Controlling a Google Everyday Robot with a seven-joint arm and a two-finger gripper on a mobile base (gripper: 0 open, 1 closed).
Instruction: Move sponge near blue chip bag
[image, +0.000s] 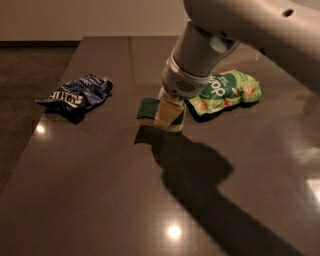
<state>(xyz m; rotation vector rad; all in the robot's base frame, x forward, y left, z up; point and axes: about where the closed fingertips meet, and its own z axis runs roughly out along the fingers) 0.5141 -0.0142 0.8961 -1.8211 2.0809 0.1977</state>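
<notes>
Gripper (168, 116) is down approx mid-table, clamped on the sponge (147, 107). It pinches the sponge's right end, dark green side up, yellow layer below. Sponge looks slightly off the table (100, 190), its shadow just under it. Blue chip bag (77, 93) lies crumpled to the left, apart from the sponge w/ bare tabletop between. Green snack bag (227, 91) lies on the right, partly behind the arm (200, 55).
</notes>
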